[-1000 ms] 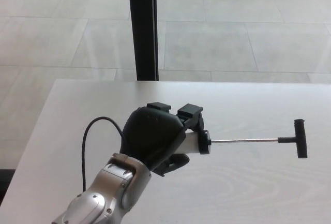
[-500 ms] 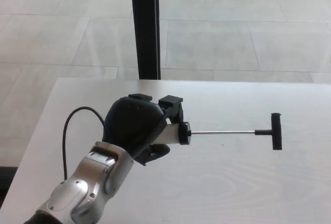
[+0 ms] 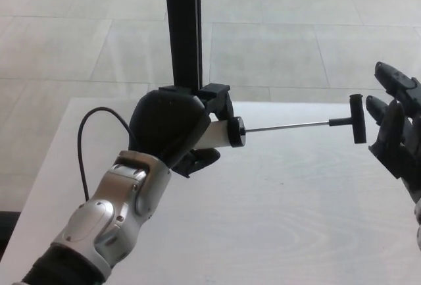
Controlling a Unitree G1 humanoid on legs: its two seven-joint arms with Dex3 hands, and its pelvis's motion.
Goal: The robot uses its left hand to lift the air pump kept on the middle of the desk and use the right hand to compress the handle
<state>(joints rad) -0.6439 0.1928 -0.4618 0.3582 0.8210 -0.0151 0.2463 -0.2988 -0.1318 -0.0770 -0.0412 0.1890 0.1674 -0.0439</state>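
Note:
My left hand (image 3: pixel 170 127) is shut on the barrel of the air pump (image 3: pixel 220 133), holding it above the desk (image 3: pixel 276 219). The pump's thin rod is drawn out to the right and ends in a black T-handle (image 3: pixel 357 119). A black hose (image 3: pixel 89 140) loops out from behind the left hand. My right hand (image 3: pixel 396 130) has come in at the right edge, open with its fingers spread, a short way right of the T-handle and not touching it.
A black vertical post (image 3: pixel 184 31) stands behind the desk's far edge, just above my left hand. Beyond it lies a tiled floor (image 3: pixel 289 35).
The left hand has raised the pump higher, so the handle sits further up. My right hand has entered from the right, next to the T-handle.

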